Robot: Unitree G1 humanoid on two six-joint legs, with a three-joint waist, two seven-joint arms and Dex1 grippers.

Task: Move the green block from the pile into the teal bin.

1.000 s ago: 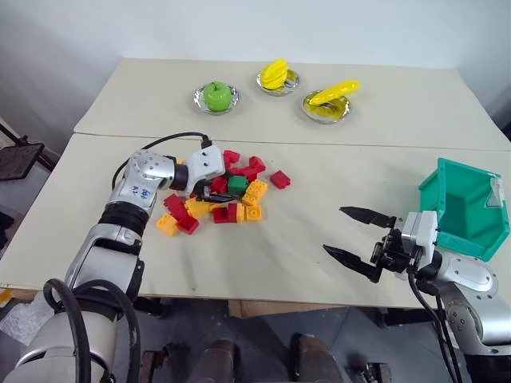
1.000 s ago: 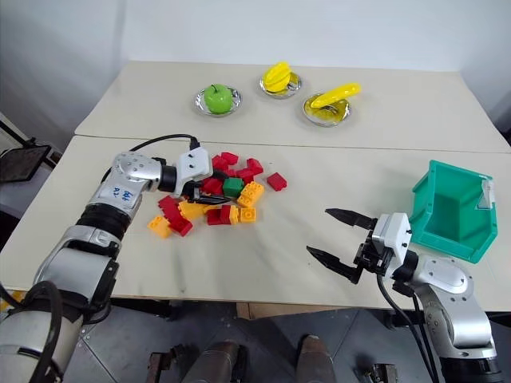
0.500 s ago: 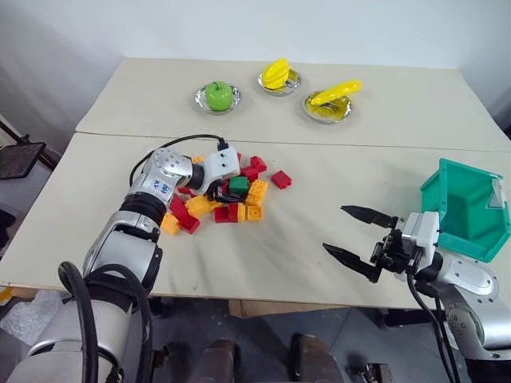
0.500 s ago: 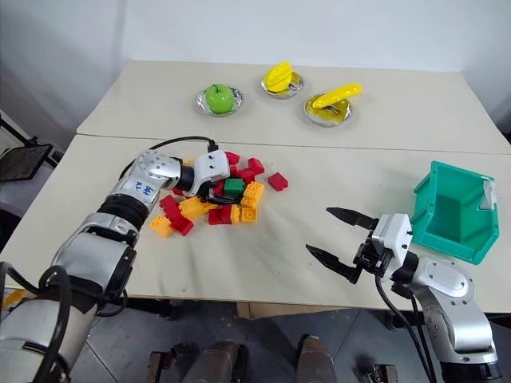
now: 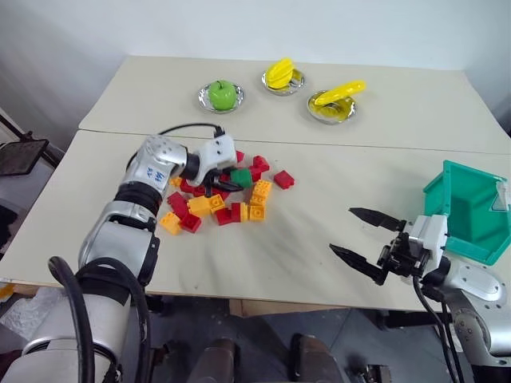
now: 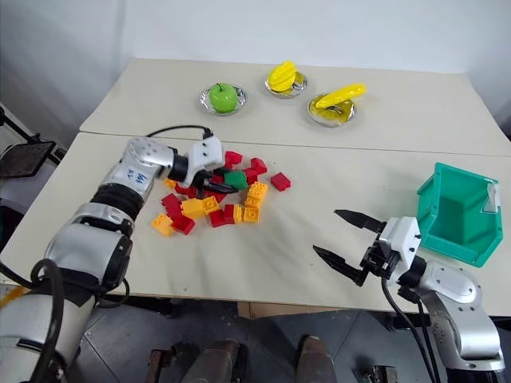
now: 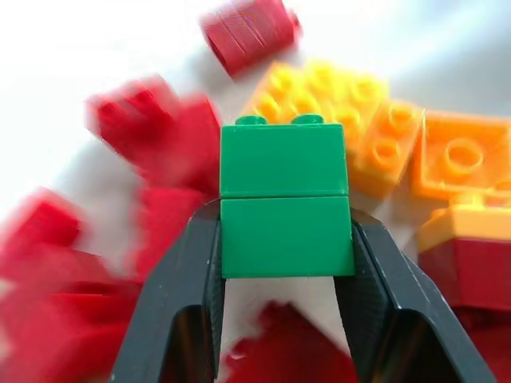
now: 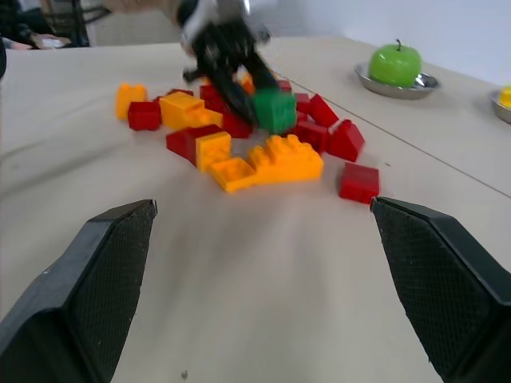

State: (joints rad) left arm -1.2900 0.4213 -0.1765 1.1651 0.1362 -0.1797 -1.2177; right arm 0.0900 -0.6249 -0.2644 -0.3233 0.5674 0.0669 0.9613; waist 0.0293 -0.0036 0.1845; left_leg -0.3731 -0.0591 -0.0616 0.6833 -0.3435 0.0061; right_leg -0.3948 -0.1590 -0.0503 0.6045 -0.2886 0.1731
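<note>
Left end effector (image 5: 226, 180) has its two black fingers clamped on the small dark-green studded plastic brick (image 7: 285, 197), just above the red-and-yellow brick pile (image 5: 231, 199); carry to the teal slant-walled plastic bin (image 5: 473, 209) remains; right end effector (image 5: 363, 239) gapes empty.

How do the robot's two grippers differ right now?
The left gripper is shut on the green block over the pile; the right gripper is open and empty. The left is far from the teal bin; the right hangs beside it. Both have two black fingers.
</note>
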